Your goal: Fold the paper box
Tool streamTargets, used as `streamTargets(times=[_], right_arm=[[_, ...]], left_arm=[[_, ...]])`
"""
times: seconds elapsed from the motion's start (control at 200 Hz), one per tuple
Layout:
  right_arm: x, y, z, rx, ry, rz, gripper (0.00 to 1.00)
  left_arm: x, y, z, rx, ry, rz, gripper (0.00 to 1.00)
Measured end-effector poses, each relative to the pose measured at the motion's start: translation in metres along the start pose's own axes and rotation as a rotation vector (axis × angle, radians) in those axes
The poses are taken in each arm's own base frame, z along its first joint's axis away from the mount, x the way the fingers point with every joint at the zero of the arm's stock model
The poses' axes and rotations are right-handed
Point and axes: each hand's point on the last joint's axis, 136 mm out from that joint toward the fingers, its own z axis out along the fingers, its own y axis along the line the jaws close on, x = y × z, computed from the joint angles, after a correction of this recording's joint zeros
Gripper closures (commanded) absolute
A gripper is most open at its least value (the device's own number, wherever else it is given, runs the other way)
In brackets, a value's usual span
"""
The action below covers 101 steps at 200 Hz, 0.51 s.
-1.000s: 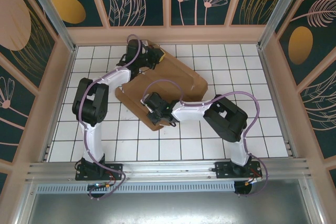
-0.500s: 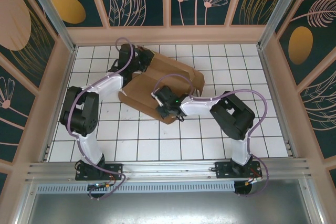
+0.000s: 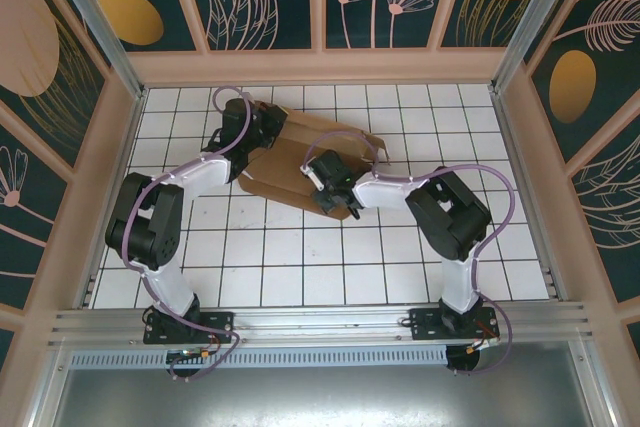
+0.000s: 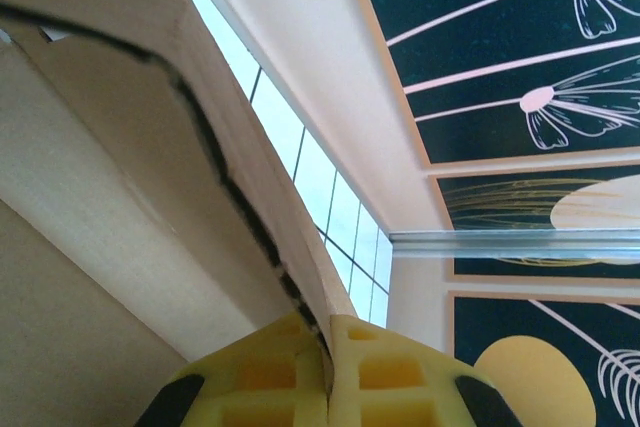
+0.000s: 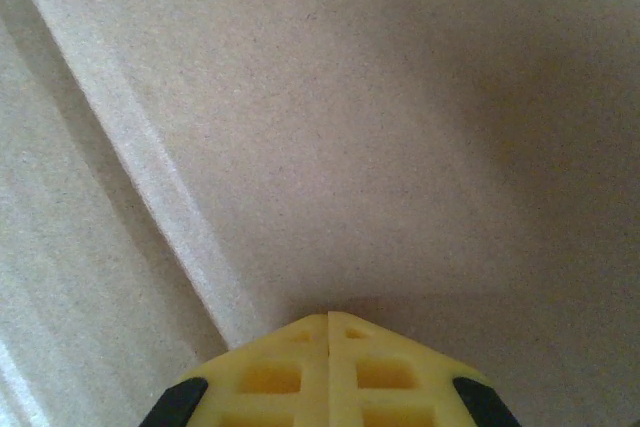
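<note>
Pinching the paper box [image 3: 292,169] by its 10 o'clock edge with the left pincer [image 4: 328,335], likely to raise that flap. Pressing the right pincer [image 5: 328,321], tips squeezed together, on the 5 o'clock panel, seemingly as an anchor. Lying at 12 o'clock on the surface [image 3: 300,259].

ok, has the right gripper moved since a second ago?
Yes. The right gripper has shifted toward the back wall and slightly right across the tiled floor, its tips against the paper box.
</note>
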Motion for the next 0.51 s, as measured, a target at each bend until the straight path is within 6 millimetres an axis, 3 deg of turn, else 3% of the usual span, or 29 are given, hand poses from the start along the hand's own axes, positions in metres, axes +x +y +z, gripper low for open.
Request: streamTargets(times=[0.265, 0.505], right_arm=[[0.005, -0.012, -0.022, -0.009, 0.031, -0.02, 0.78], [-0.028, 0.0, -0.033, -0.074, -0.022, 0.025, 0.72]], left_arm=[[-0.01, 0.005, -0.001, -0.027, -0.061, -0.016, 1.0], [-0.023, -0.004, 0.001, -0.057, -0.103, -0.041, 1.0]])
